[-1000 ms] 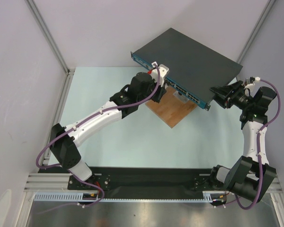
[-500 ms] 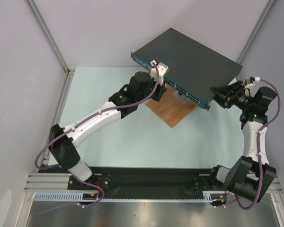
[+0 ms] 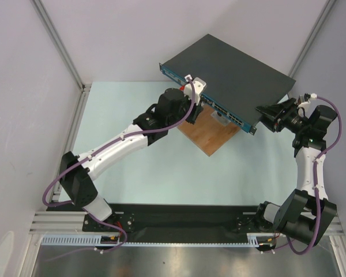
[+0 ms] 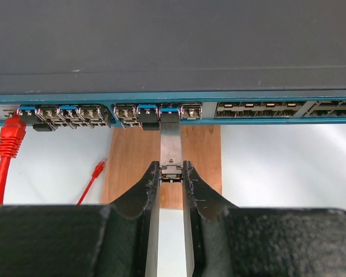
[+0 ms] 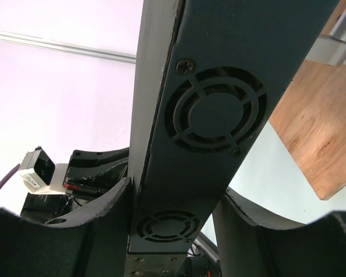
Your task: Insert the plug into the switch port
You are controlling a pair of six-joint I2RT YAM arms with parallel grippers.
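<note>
The place reads as a robotics lab, set up as a closed test cell. Plain pale walls stand on three sides, held in bare aluminium posts, around a pale green table. The left arm and the right arm are bolted to a black base plate in front of a slotted cable duct, with purple cables looping along them. The only equipment is technical: a network switch propped on a wooden board, with a red network cable plugged in.
</note>
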